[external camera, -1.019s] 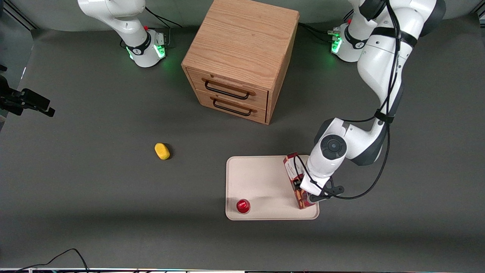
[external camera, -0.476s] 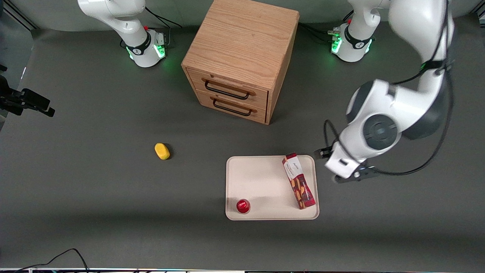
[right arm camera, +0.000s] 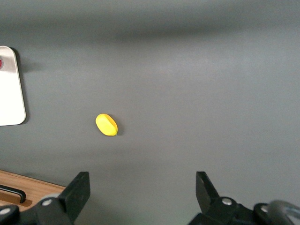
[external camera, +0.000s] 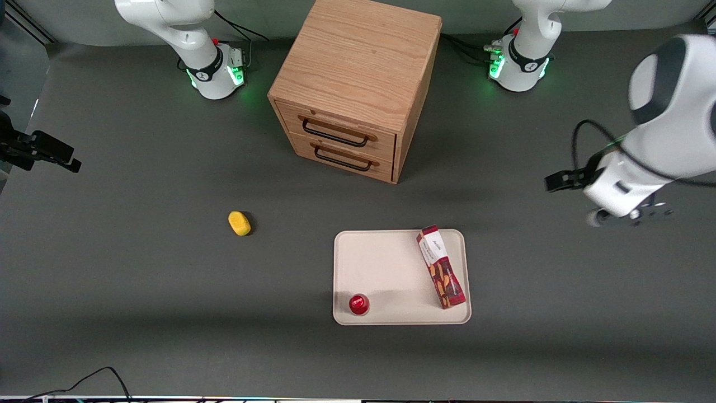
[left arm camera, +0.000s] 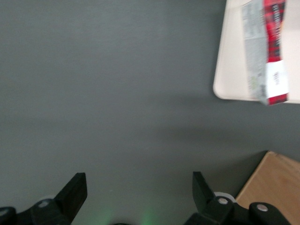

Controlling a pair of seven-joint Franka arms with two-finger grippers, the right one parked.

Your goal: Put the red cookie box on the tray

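Red cookie box [external camera: 441,267] lies flat on the tray [external camera: 386,268], along the tray edge toward the working arm's end, long axis running roughly 11 to 5 o'clock in the front view, white label end farther from the front camera. Gripper [external camera: 615,210] is well apart from it, up and out at about 2 o'clock from the box, above bare table near the working arm's end.

In the wrist view the fingers [left arm camera: 75,192] are spread wide, nothing between them, touching nothing; only grey table below. That view also catches the box's label end [left arm camera: 274,79] and one tray corner [left arm camera: 225,89].

Edges: the box's near end sits just inside the tray's low rim at the near corner; the label end reaches close to the rim on the cabinet side. Small red cup [external camera: 358,304] stands on the same tray near the other near corner, well apart from the box, open tray surface between them. Wooden cabinet [external camera: 355,84] at 11 o'clock from the tray, with a gap of table between. Yellow object [external camera: 239,223] lies on the table toward the parked arm's end.
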